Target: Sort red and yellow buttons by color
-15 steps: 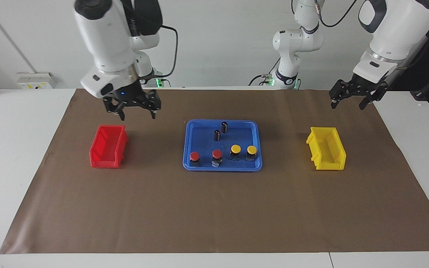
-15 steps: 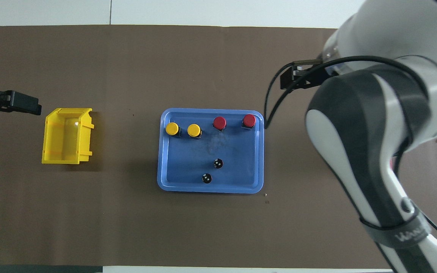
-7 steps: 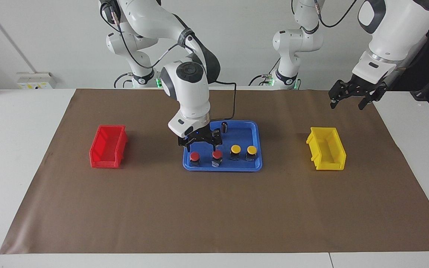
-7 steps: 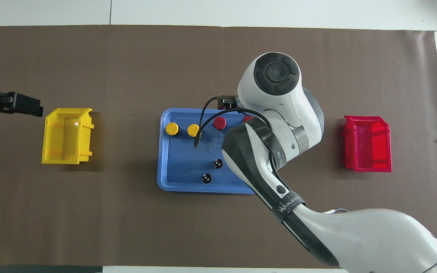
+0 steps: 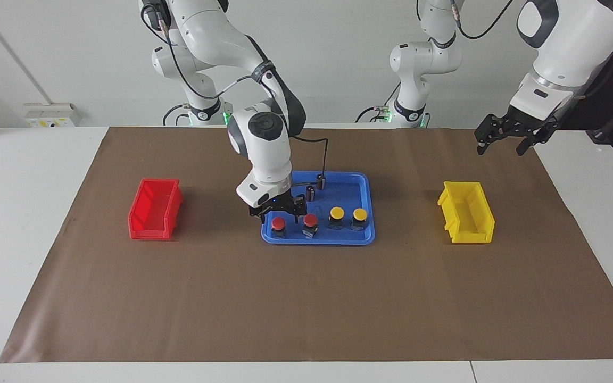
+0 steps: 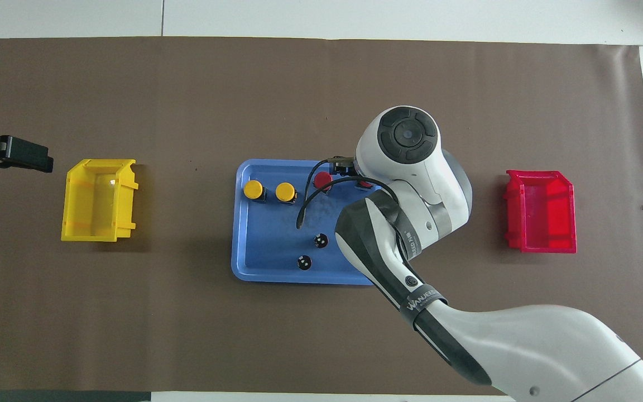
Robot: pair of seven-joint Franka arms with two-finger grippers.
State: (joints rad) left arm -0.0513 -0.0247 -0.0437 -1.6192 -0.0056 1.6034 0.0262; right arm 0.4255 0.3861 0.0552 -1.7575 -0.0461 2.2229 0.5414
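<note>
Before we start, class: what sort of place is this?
Probably a robotics lab set up for a sorting test: two arms at a table under a brown mat, with a blue tray of buttons between a red bin and a yellow bin.

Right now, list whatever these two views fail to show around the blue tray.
- Red button at the right arm's end of the row: the right arm covers nearly all of it in the overhead view.
- Right hand: over that button; the facing view does not settle whether it touches.
- Blue tray: the right arm covers the whole right side in the overhead view.
- Left hand: cut off by the overhead view's edge.
</note>
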